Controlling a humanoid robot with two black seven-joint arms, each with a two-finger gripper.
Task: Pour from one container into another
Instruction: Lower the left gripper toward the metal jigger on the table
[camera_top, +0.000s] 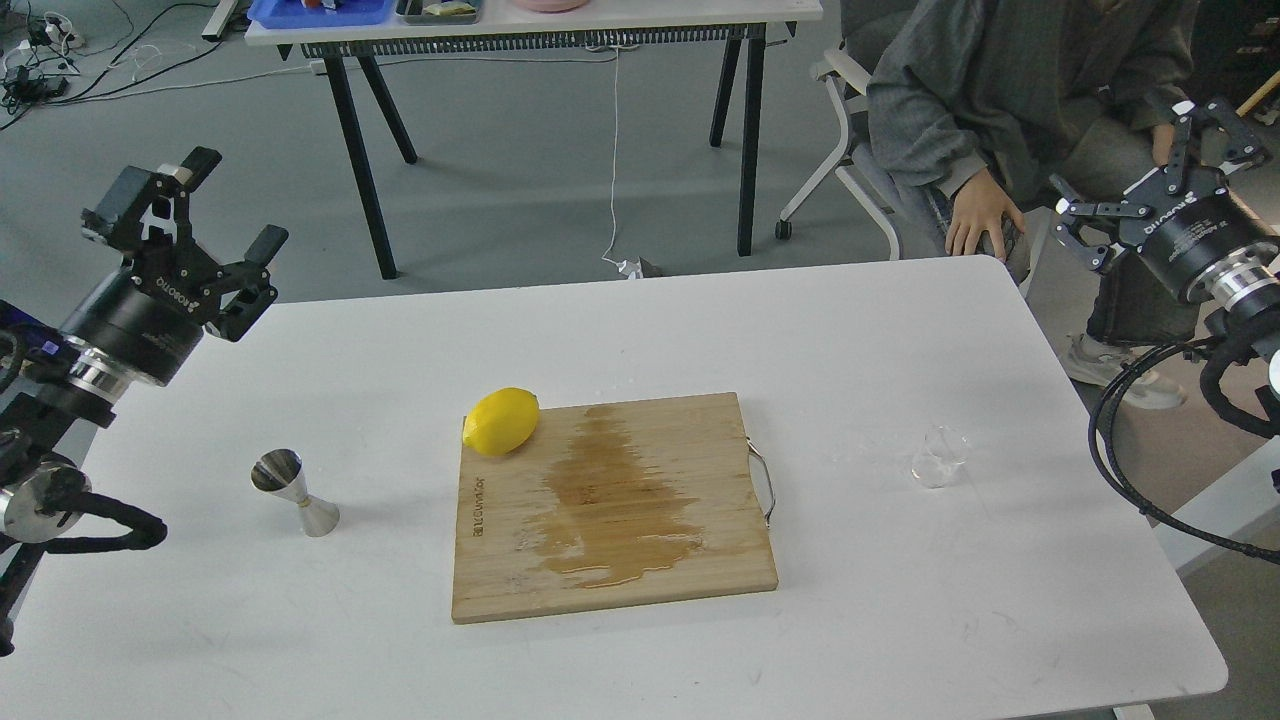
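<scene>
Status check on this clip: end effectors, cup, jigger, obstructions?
Left end effector and right end effector open, empty, raised. Glass cup right, jigger left, both upright. Cutting board and lemon between.

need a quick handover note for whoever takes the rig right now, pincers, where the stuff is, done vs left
Left pincer: open, empty, raised over the table's left edge.
Right pincer: open, empty, raised off the right edge.
Glass cup: upright on the table, right of the cutting board.
Jigger: upright, left of the board.
Done: nothing grasped; the board has a wet patch.
Left: pick up the cup, pour into the jigger.
</scene>
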